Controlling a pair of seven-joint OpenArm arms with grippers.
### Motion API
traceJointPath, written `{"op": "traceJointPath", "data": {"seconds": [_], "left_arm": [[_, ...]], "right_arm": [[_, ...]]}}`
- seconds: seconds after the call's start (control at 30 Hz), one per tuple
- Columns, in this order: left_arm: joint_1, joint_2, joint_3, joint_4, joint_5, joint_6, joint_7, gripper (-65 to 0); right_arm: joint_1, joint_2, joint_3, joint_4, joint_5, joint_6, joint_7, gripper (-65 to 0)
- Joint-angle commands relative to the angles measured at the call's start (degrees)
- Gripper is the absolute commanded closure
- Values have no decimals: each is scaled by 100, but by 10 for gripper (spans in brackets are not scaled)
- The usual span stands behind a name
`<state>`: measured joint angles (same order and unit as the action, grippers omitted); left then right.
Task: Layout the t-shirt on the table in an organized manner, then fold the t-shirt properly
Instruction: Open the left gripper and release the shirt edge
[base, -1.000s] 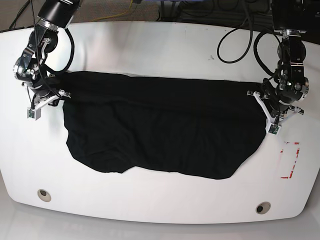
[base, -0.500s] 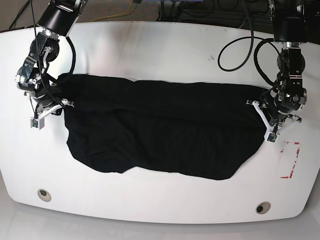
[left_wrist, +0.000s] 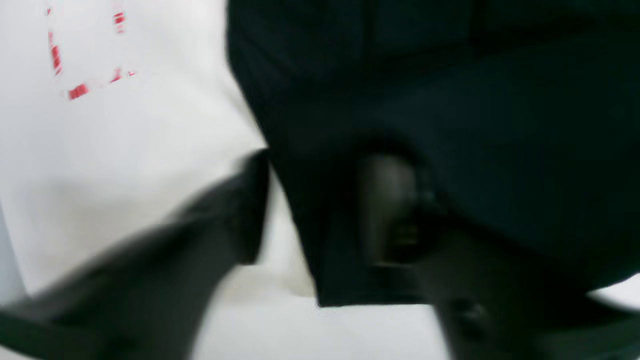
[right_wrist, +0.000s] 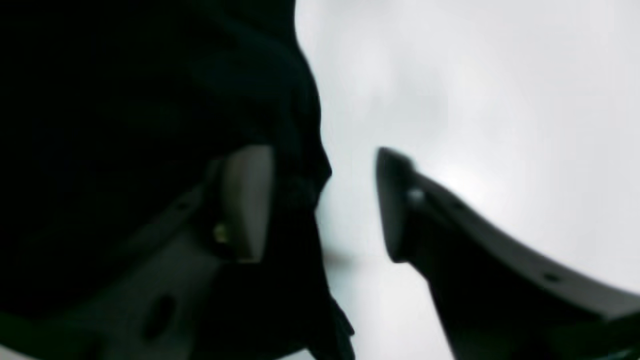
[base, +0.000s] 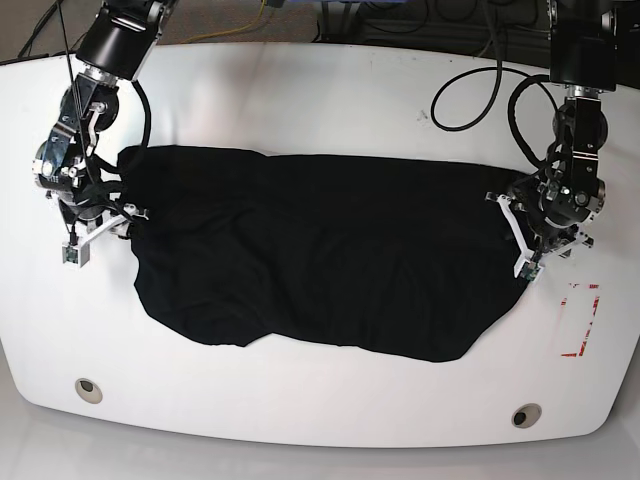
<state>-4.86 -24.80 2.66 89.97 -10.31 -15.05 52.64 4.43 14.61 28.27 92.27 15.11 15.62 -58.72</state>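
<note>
T-shirt (base: 320, 255) print, collar — hidden; wrist views blurred

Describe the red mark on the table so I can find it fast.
Start from the white table and the black t-shirt spread across it. Just past the shirt's end by the left hand, near the table's edge, sits a broken red rectangular outline, the only coloured marking there.

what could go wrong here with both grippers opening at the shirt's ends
1. In the left wrist view, one finger of the left gripper lies over the t-shirt; lifting away could drag the edge.
2. The right gripper straddles the cloth edge likewise, so it may snag.
3. The near hem is curved and uneven, so a fold now could come out crooked.
</note>
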Motion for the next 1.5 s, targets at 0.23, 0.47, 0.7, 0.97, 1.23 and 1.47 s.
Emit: {"op": "traceJointPath", "data": {"seconds": [0.23, 0.47, 0.7, 0.97, 1.23, 1.47], "left_arm": [[-142, -39, -33, 141, 1123, 41, -99, -567], [-239, -57, -94, 458, 1176, 32, -91, -573], [-72, -39, -710, 783, 1176, 32, -73, -575], [51, 110, -1255, 1126, 1184, 24, -73, -571], [245, 110, -1307, 1222, 1184, 24, -82, -570], [535, 119, -1307, 1337, 1176, 24, -91, -570]], "right_arm": [[-500, 91, 34, 1081, 67, 104, 118, -419], [-1159, 91, 175, 1125, 304, 544, 452, -419], [-1625, 91, 201, 1116, 330, 781, 962, -418], [-1827, 91, 201, 817, 322, 1036, 1287, -418], [-1643, 99, 210, 52, 304, 1230, 1569, -418], [-1440, 99, 210, -510, 304, 1344, 1753, -418]]}}
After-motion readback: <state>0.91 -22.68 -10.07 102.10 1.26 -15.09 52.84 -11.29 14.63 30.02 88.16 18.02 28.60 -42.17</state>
